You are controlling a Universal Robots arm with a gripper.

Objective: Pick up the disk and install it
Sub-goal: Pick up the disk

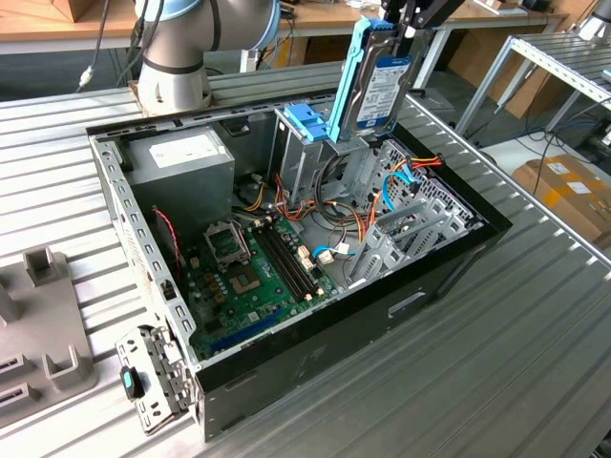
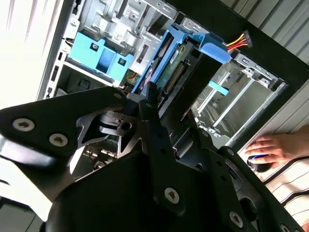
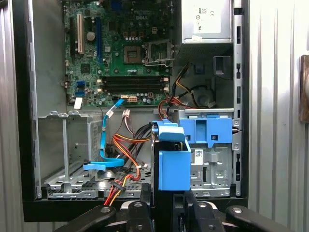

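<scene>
The disk (image 1: 380, 84), a grey metal drive with a blue-and-white label and light blue rails, hangs upright above the open computer case (image 1: 449, 267), over the far drive bay. My gripper (image 1: 405, 29) is shut on its upper end. In the second wrist view the disk (image 2: 179, 72) runs edge-on between the black fingers (image 2: 150, 104), pointing down into the case. The first wrist view has its blue rail end (image 3: 173, 166) just beyond my gripper (image 3: 166, 205), beside the metal drive cage (image 3: 212, 164).
A blue plastic bracket (image 1: 307, 122) sits on the drive cage. Inside the case are a motherboard (image 1: 253, 272), a grey power supply (image 1: 186, 157) and loose cables (image 3: 120, 150). The robot base (image 1: 172, 52) stands behind. Grey fixtures (image 1: 48, 315) lie at the exterior view's left. A person's hand (image 2: 270, 147) rests outside the case.
</scene>
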